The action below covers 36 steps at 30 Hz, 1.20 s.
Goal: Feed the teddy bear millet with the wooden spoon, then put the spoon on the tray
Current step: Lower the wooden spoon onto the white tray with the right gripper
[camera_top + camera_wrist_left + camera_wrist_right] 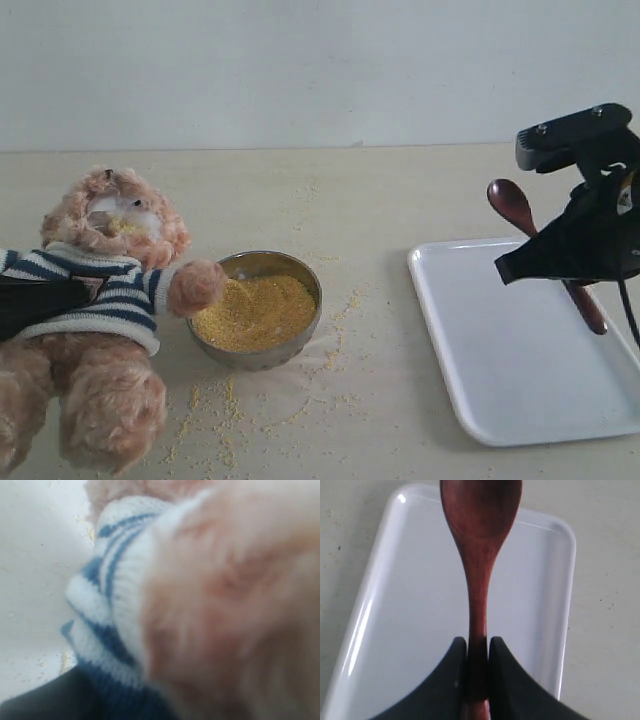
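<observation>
The teddy bear (115,215) sits at the left in its striped shirt (112,575), with yellow grains on its muzzle. My left gripper (60,298) presses into its chest and sleeve; in the left wrist view the blurred bear fills most of the picture and the jaws are hidden. Millet (255,312) fills the steel bowl (300,270) beside the bear's paw. Over the white tray (500,350) my right gripper (550,245) is shut on the wooden spoon (512,205), held above the tray with its oval bowl up and to the left. In the right wrist view the gripper (476,642) pinches the spoon (480,540) by its handle over the tray (420,605).
Loose millet grains (215,400) are scattered on the tabletop around and in front of the bowl. A pale wall stands behind the table. The tray's near corner lies close to the front edge at the right.
</observation>
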Tool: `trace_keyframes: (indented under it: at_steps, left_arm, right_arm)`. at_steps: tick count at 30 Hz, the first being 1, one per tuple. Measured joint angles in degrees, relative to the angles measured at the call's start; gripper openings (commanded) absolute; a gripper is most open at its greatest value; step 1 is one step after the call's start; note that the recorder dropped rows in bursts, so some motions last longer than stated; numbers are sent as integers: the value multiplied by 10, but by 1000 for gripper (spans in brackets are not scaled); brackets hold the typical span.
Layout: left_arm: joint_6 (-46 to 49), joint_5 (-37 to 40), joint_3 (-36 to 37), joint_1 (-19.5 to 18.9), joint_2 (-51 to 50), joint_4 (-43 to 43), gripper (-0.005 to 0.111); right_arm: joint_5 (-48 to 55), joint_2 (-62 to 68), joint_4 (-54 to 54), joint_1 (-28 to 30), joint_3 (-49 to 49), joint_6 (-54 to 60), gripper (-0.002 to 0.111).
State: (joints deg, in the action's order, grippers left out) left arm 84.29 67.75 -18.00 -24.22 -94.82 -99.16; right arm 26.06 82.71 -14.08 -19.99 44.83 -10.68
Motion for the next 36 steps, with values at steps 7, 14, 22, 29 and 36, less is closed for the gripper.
trace_keyframes:
  at_steps: [7, 14, 22, 29, 36]
  left_arm:
    - [4, 0, 0, 0, 0, 0, 5]
    - [5, 0, 0, 0, 0, 0, 5]
    - [9, 0, 0, 0, 0, 0, 5]
    - [9, 0, 0, 0, 0, 0, 5]
    - [10, 0, 0, 0, 0, 0, 5]
  right_arm:
    - [-18, 43, 10, 0, -1, 0, 0]
    - [-28, 72, 18, 0, -1, 0, 0]
    - [-56, 105, 18, 0, -1, -8, 0]
    - [-72, 107, 18, 0, -1, -18, 0]
    - [-75, 116, 9, 0, -1, -19, 0]
